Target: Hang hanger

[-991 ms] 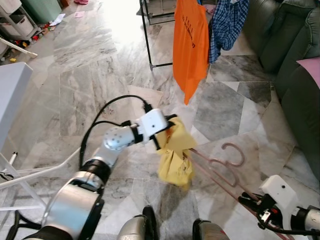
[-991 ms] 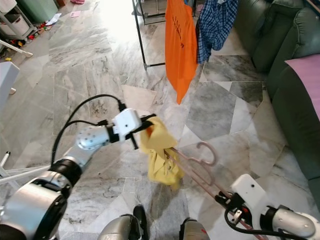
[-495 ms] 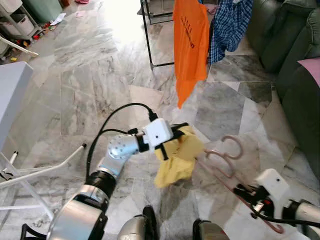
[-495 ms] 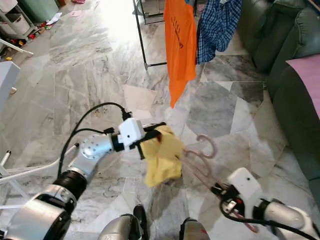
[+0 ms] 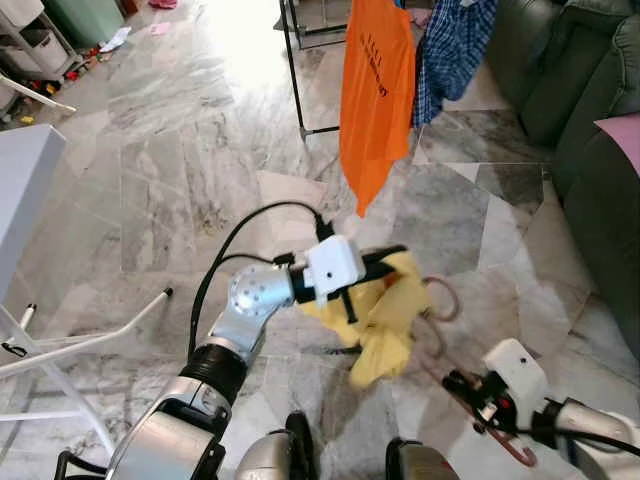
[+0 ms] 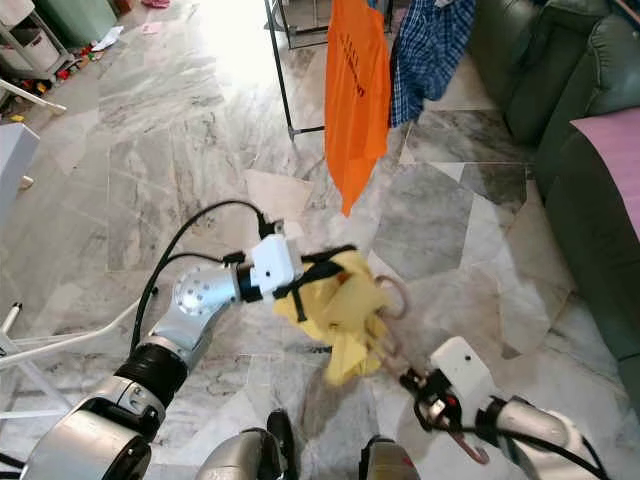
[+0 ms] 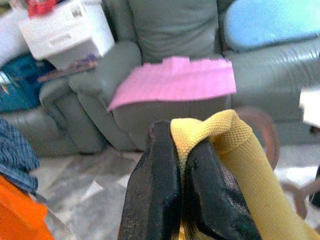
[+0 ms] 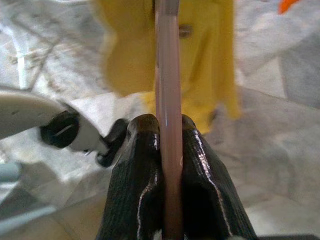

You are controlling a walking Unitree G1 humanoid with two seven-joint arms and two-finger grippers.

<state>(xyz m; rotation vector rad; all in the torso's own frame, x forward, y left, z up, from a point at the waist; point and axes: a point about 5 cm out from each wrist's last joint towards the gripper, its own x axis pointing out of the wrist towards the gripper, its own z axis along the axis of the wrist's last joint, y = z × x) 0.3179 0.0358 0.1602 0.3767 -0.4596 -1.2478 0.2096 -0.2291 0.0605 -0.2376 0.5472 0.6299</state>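
Left eye view: left claw (image 5: 385, 262) is clamped on the yellow garment (image 5: 385, 310) at mid-frame; right claw (image 5: 462, 385) at near right grips the pink hanger (image 5: 437, 318) by its low end. The hanger's long axis runs from the right claw up and left, its hook (image 5: 441, 297) poking out beside the cloth. The clothes rack (image 5: 297, 75) with the orange shirt (image 5: 375, 95) stands far, ahead of both arms.

Right eye view: same layout; the hook touches the garment's right edge.

Left wrist view: fingers (image 7: 155, 192) pinched shut on a yellow fold, with a green sofa (image 7: 165, 60) beyond.

Right wrist view: fingers (image 8: 142, 172) closed on the pink bar, which runs straight ahead into the yellow cloth.
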